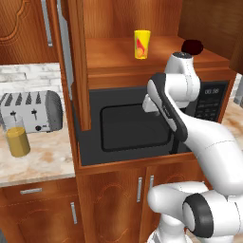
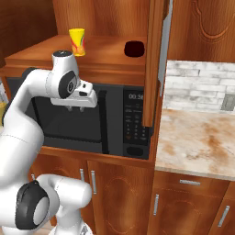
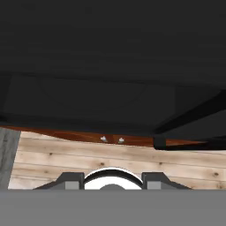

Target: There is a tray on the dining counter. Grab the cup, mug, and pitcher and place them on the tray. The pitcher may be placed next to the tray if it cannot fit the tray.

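The yellow cup (image 1: 142, 44) (image 2: 76, 41) stands on the wooden shelf above the microwave. The dark mug (image 1: 192, 46) (image 2: 134, 48) sits on the same shelf to its right. Left of the microwave, the pitcher (image 1: 18, 138) with orange liquid stands on the marble back counter, in front of the toaster. My gripper (image 1: 153, 113) (image 2: 75, 109) (image 3: 112, 180) hangs in front of the microwave door, below the shelf, pointing down. Its fingers are apart with nothing between them. The tray and the dining counter are out of view.
A black microwave (image 1: 135, 126) fills the niche under the shelf. A silver toaster (image 1: 33, 111) stands behind the pitcher. An open cabinet door (image 1: 78, 61) (image 2: 153, 64) juts out beside the shelf. A marble counter (image 2: 197, 142) lies right of the microwave.
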